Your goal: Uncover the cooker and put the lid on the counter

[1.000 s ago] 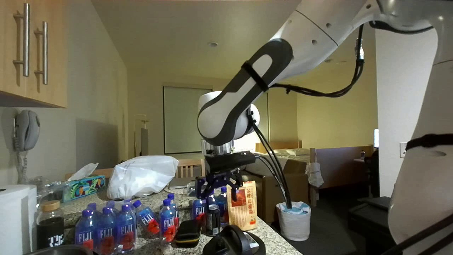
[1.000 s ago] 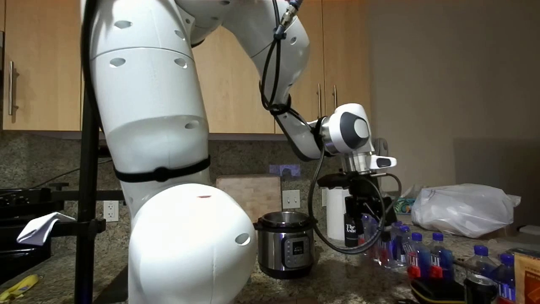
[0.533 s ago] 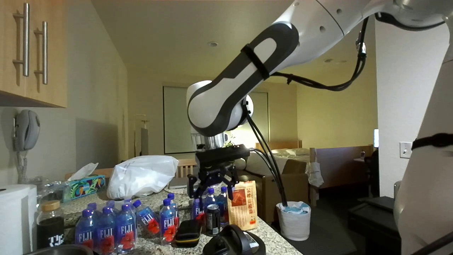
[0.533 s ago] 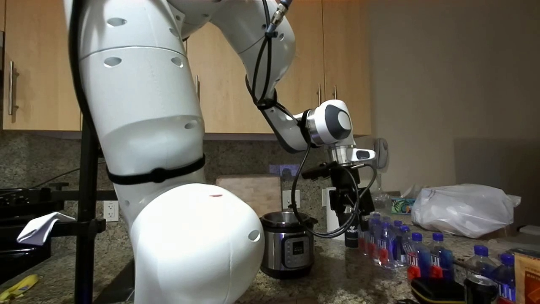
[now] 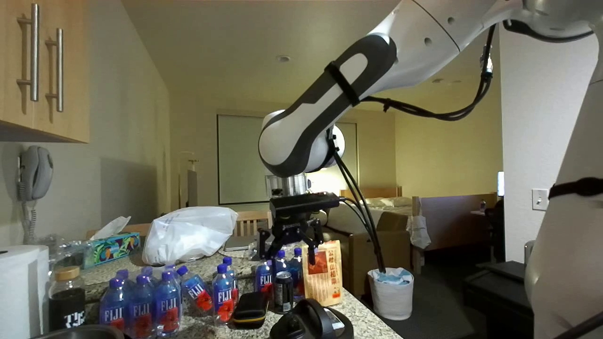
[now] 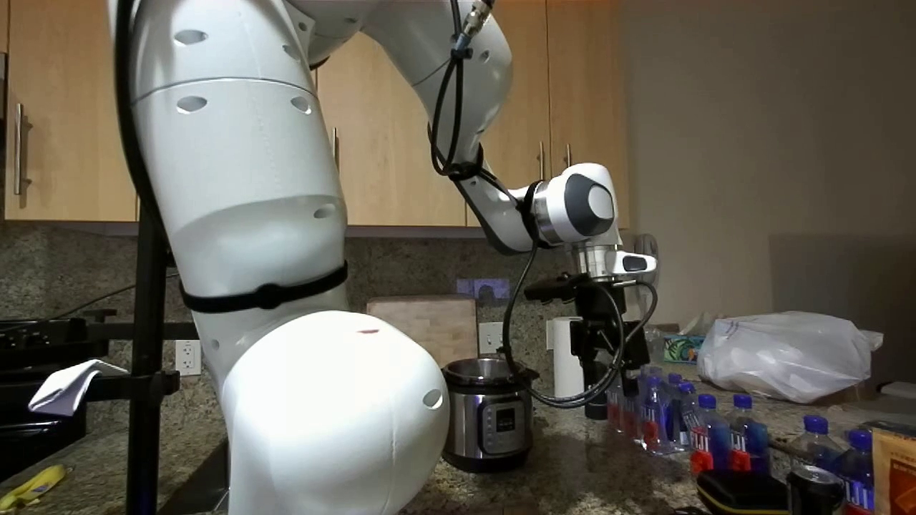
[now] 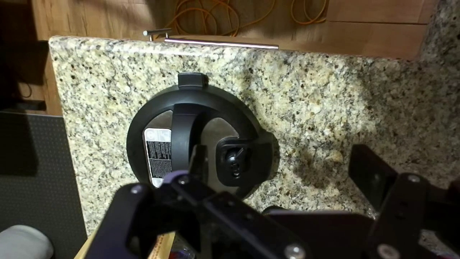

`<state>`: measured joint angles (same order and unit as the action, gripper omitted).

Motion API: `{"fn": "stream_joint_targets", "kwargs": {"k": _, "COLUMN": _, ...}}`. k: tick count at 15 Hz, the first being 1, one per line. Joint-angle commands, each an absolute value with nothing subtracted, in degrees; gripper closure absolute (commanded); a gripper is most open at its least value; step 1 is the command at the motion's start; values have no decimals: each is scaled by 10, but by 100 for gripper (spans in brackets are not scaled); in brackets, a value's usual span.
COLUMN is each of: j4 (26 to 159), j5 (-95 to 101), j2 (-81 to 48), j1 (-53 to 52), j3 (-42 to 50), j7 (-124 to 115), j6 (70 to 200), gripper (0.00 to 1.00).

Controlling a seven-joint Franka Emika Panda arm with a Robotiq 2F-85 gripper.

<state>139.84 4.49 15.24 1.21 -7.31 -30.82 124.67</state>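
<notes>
The cooker (image 6: 490, 422), a steel and black round pot, stands on the counter (image 6: 565, 458) with its top open. Its dark rim (image 5: 80, 332) shows at the bottom left in an exterior view. The black round lid (image 5: 306, 325) lies on the counter, handle up, near the counter's end. In the wrist view the whole lid (image 7: 163, 97) shows except where a finger covers it, with the bare speckled counter (image 7: 309, 97) around it. My gripper (image 7: 280, 160) is open and empty, above the counter. One finger overlaps the lid in that view. The gripper (image 5: 286, 252) hangs well above the lid.
Several blue-capped bottles (image 5: 155, 306), a black case (image 5: 250, 310), a can (image 5: 283, 292) and a paper food packet (image 5: 325, 273) stand around below the gripper. A white plastic bag (image 5: 188, 233) and a paper roll (image 5: 21, 292) are farther along. The counter edge (image 7: 230, 50) runs beside the lid.
The arm rose a little and swung toward the bottles and cooker, then swung partly back. The gripper stayed open. The lid and cooker have not moved.
</notes>
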Motion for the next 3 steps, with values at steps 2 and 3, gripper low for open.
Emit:
{"fn": "stream_joint_targets", "kwargs": {"k": 2, "j4": 1398, "j5": 45, "j2": 152, "j1": 10, "j3": -72, "j7": -308, "j6": 1246, "gripper": 0}}
{"fn": "stream_joint_targets", "kwargs": {"k": 3, "j4": 1398, "j5": 45, "j2": 152, "j1": 9, "j3": -72, "j7": -308, "j6": 1246, "gripper": 0}}
